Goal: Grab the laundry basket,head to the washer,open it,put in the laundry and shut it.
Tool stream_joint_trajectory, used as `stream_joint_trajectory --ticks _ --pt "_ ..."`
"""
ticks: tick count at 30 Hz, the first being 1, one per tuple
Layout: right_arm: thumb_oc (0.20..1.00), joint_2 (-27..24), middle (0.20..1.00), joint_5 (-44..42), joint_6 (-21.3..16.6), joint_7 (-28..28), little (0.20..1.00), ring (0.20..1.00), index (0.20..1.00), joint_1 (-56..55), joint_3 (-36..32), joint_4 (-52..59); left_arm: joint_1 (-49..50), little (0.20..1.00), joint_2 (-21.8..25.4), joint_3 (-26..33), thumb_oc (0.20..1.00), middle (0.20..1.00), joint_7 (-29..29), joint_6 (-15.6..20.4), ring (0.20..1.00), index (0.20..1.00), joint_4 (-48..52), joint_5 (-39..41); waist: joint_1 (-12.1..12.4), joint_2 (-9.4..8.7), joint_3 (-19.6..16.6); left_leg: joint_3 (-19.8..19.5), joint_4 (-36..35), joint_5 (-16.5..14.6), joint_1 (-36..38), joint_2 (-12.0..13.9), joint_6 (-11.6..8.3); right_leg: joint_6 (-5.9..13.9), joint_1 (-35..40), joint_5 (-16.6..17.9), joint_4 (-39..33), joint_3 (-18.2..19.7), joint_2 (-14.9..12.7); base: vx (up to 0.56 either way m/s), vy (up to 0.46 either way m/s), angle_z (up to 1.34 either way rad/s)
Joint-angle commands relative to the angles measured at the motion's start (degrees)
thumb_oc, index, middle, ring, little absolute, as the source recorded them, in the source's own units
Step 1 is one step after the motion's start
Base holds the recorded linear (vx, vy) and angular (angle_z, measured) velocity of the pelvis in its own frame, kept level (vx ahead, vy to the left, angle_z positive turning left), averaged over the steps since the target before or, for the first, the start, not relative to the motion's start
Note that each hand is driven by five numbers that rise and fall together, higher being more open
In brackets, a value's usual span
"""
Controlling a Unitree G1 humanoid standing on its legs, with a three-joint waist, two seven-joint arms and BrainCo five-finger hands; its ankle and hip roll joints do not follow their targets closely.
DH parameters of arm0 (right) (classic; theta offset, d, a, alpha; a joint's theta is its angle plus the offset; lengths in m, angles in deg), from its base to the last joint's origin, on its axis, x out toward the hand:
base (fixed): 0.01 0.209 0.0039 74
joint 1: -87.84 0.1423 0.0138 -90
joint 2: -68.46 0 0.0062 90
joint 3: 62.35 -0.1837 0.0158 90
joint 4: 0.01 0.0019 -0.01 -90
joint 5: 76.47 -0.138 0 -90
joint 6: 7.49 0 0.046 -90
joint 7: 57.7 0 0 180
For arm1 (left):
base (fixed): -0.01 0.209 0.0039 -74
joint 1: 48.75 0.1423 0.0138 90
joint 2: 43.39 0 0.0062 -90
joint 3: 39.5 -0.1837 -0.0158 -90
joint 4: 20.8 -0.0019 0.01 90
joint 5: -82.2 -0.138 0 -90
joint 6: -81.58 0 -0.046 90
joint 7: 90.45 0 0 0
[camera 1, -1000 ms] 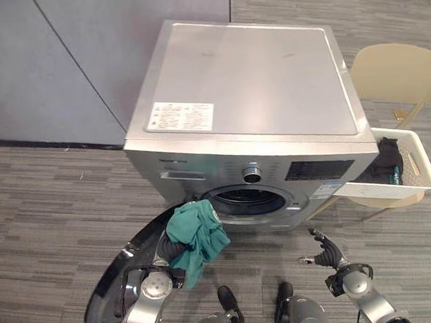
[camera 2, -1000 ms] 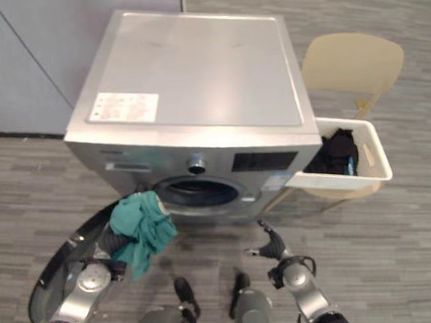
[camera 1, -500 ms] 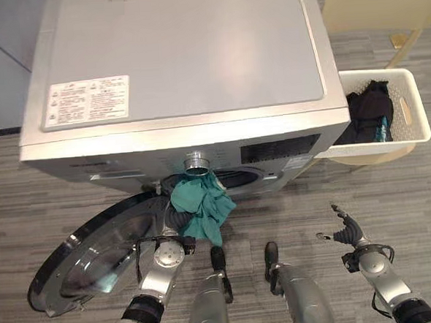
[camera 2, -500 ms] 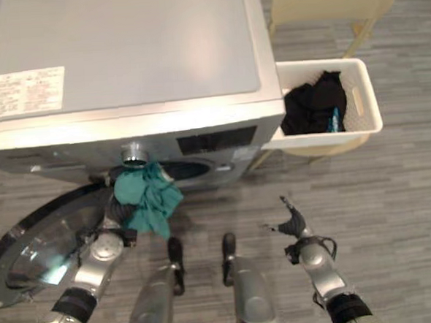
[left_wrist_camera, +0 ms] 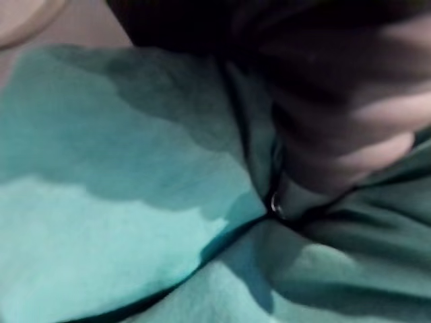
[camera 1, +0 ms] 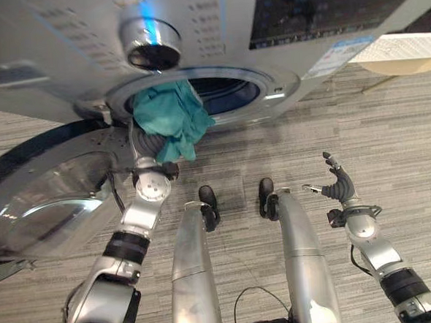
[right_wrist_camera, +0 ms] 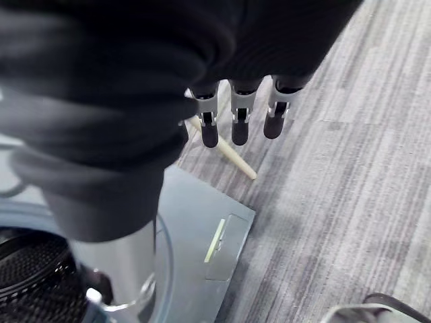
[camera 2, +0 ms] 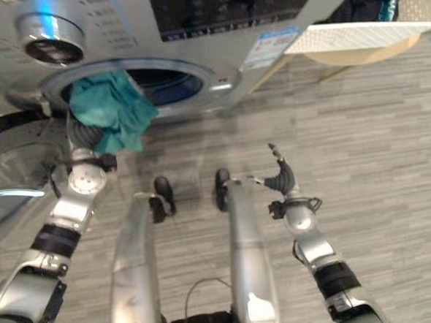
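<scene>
Teal garment [camera 1: 170, 114] now at the washer opening [camera 1: 219, 94], left robot hand [camera 1: 150, 145] gripping it; right robot hand [camera 1: 339, 185] loosely spread.

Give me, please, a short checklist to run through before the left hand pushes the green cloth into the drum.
1. Washer door swung open, clear of the opening: ok.
2. Green cloth at the drum opening: ok, it hangs over the front rim, not yet inside.
3. Left hand gripping the cloth: ok, its fingers are closed on the fabric.
4. Right hand out of the way: ok, open and raised above the floor, apart from the washer.
5. Laundry basket still holds dark clothes: ok.
</scene>
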Motion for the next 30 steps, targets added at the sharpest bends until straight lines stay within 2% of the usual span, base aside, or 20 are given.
stream_joint_trajectory --ticks 1,3,4,5,6,7,8,9,11,13,19,26,27,28,30 --pt "1.0 0.68 1.0 -4.96 -5.07 0.04 1.0 1.0 1.0 -5.8 -0.74 5.23 -12.74 0.2 6.61 -0.41 0.2 0.2 6.11 2.7 0.2 0.2 -5.37 -0.67 -3.05 2.06 -5.46 -2.75 2.42 -1.67 -5.41 2.14 0.3 0.49 -4.25 -1.33 -2.85 -0.31 0.45 -0.03 -0.004 -0.17" --pt "1.0 0.24 1.0 -5.28 -6.06 -0.51 1.0 1.0 1.0 -5.75 -0.55 6.41 -19.29 0.2 10.23 -3.09 0.2 0.2 6.85 2.64 0.2 0.2 -7.81 -0.74 -3.75 2.39 -5.4 -3.52 5.67 -2.78 -8.91 2.86 0.71 0.33 -7.74 -1.99 -0.16 0.06 0.91 0.0 -0.018 -0.2" --pt "1.0 0.24 1.0 -5.28 -6.06 -0.51 1.0 1.0 1.0 -5.75 -0.55 6.41 -19.29 0.2 10.23 -3.09 0.2 0.2 6.85 2.64 0.2 0.2 -7.81 -0.74 -3.75 2.39 -5.4 -3.52 5.67 -2.78 -8.91 2.86 0.71 0.33 -7.74 -1.99 -0.16 0.06 0.91 0.02 -0.048 -0.18" --pt "1.0 -0.77 1.0 -5.97 -6.65 -1.3 1.0 1.0 1.0 -5.41 -0.76 7.77 -25.11 0.2 13.69 -5.89 0.2 0.2 7.77 2.06 0.2 0.2 -10.83 -1.5 -4.46 2.58 -5.67 -4.13 8.49 -3.43 -11.99 3.36 0.9 0.35 -10.6 -2.41 1.99 -0.03 1.43 0.04 -0.052 -0.12" --pt "1.0 -1.39 1.0 -6.31 -7.05 -1.57 1.0 1.0 1.0 -5.02 -0.67 8.08 -28.41 0.2 15.12 -7.91 0.2 0.2 7.78 1.78 0.2 0.2 -13.35 -1.93 -4.7 2.75 -5.83 -4.41 9.89 -3.71 -13.31 3.48 0.92 0.37 -11.85 -2.59 3.11 0.08 1.87 0.04 -0.052 -0.13" --pt "1.0 -1.33 1.0 -6.31 -7.06 -1.57 1.0 1.0 1.0 -4.99 -0.73 8.07 -28.59 0.2 15.11 -8.05 0.2 0.2 7.78 1.82 0.2 0.2 -13.47 -1.9 -4.63 2.74 -5.85 -4.44 9.96 -3.74 -13.42 3.5 0.92 0.37 -11.95 -2.62 3.17 0.07 1.88 0.02 -0.026 -0.18" --pt "1.0 -2.41 1.0 -6.94 -7.38 -2.06 1.0 1.0 1.0 -4.84 -0.7 8.4 -31.34 0.338 17.36 -10.13 0.338 0.338 7.56 0.95 0.338 0.338 -16.01 -2.76 -5.21 2.93 -5.92 -4.59 11.04 -3.93 -14.12 3.84 0.96 0.46 -12.76 -2.53 4.07 0.18 2.1 0.01 -0.021 -0.12" --pt "1.0 -3.85 1.0 -8.61 -7.72 -2.85 1.0 1.0 1.0 -4.15 -0.58 8.76 -37.3 1.0 19.75 -14.91 1.0 1.0 5.95 -0.15 1.0 1.0 -21.51 -3.43 -5.77 3.14 -5.67 -4.88 12.95 -4.34 -16.08 4.29 1.05 0.61 -14.53 -2.49 5.48 -0.01 2.34 0.01 -0.02 -0.07" --pt "1.0 -4.55 1.0 -9.69 -7.86 -3.31 1.0 1.0 1.0 -4.03 -0.91 9.08 -39.99 1.0 20.95 -17.2 1.0 1.0 4.95 -0.51 1.0 1.0 -24.14 -3.86 -6.0 3.24 -5.61 -5.18 13.57 -4.53 -16.86 4.59 1.06 0.7 -15.19 -2.51 5.82 -0.1 2.48 0.01 -0.009 -0.09" --pt "1.0 -6.04 1.0 -11.46 -7.88 -4.52 1.0 1.0 1.0 -4.01 -1.46 10.29 -43.54 1.0 21.84 -20.43 1.0 1.0 1.49 -0.69 1.0 1.0 -28.5 -2.92 -6.09 3.53 -5.56 -5.57 15.3 -4.99 -18.6 4.85 1.21 0.64 -16.78 -2.59 7.0 -0.41 2.86 0.02 -0.018 -0.11" --pt "1.0 -5.88 1.0 -9.9 -6.73 -5.4 1.0 1.0 1.0 -4.82 -1.21 9.25 -38.2 1.0 19.03 -18.67 1.0 1.0 -2.45 -0.4 1.0 1.0 -26.62 -2.31 -5.28 3.76 -6.58 -6.54 15.86 -4.74 -19.26 4.67 0.85 0.41 -16.93 -2.76 7.12 -1.4 3.06 0.0 -0.038 -0.04" --pt "1.0 -4.52 1.0 -9.86 -7.09 -5.45 1.0 1.0 1.0 -5.21 -1.43 7.32 -30.99 1.0 16.83 -15.11 1.0 1.0 -3.28 0.53 1.0 1.0 -22.7 -2.26 -4.39 3.85 -8.17 -6.63 13.3 -3.94 -17.56 4.06 0.13 0.11 -15.22 -2.56 5.31 -1.84 2.83 -0.03 -0.028 0.1" --pt "1.0 -3.4 1.0 -9.1 -6.54 -4.8 1.0 1.0 1.0 -4.67 -1.39 5.89 -21.99 1.0 14.79 -9.8 1.0 1.0 -3.67 1.22 1.0 1.0 -16.83 -0.9 -3.49 4.01 -9.29 -6.29 8.79 -2.7 -14.31 3.49 -0.5 0.14 -12.05 -1.83 1.84 -1.98 2.43 -0.1 -0.024 0.23" --pt "1.0 -2.14 1.0 -7.47 -5.18 -3.92 1.0 1.0 1.0 -4.72 -1.13 4.72 -12.15 1.0 10.17 -3.85 1.0 1.0 -5.56 2.35 1.0 1.0 -11.29 2.59 -2.49 4.08 -10.05 -5.88 3.84 -1.35 -9.78 3.14 -1.14 0.32 -7.93 -0.85 -2.32 -2.16 1.93 -0.1 -0.029 0.3" --pt "1.0 -1.43 1.0 -5.31 -3.65 -3.06 1.0 1.0 1.0 -4.28 -1.12 2.62 -3.71 1.0 5.55 -0.32 1.0 1.0 -6.59 3.09 1.0 1.0 -6.1 4.45 -1.29 4.0 -10.32 -5.06 -0.51 -0.19 -5.49 2.38 -1.75 0.55 -3.87 -0.13 -6.08 -2.31 1.7 -0.04 -0.012 0.28"
